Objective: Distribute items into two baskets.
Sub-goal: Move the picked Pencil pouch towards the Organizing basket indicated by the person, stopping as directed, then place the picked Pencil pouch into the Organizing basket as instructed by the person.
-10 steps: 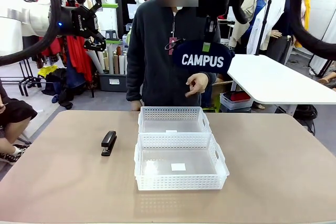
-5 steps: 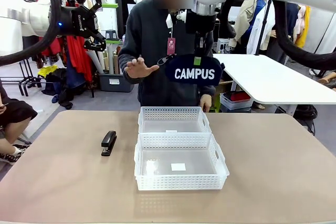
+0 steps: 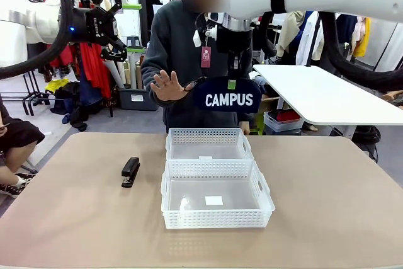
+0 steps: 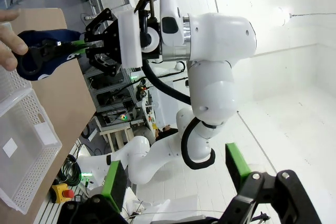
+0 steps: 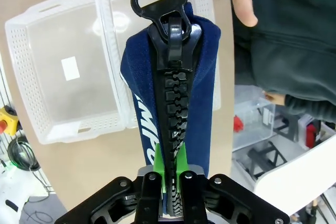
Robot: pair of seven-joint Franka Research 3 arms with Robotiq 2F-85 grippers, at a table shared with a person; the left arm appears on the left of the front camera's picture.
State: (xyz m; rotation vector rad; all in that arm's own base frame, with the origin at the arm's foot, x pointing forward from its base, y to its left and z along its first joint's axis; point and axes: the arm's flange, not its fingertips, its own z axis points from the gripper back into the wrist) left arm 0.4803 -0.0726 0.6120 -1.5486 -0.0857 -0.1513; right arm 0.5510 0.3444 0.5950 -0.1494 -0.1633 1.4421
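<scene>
1. The right claw [image 3: 232, 82] is clamped on the top edge of the pouch [image 3: 230, 99], its green pads pinching the zip line.
2. The pouch hangs in the air with "CAMPUS" facing the camera, above the far basket [image 3: 208, 135] and well clear of it.
3. A person's open hand [image 3: 165, 85] is raised just beside the pouch's zip-pull end.
4. The left claw [image 3: 124, 29] is held high at the left with its jaws wide and nothing between them.
5. The near basket [image 3: 214, 220] touches the far one mid-table [image 3: 327, 206].
6. The stapler [image 3: 130, 172] lies on the table left of the baskets, apart from them.
</scene>
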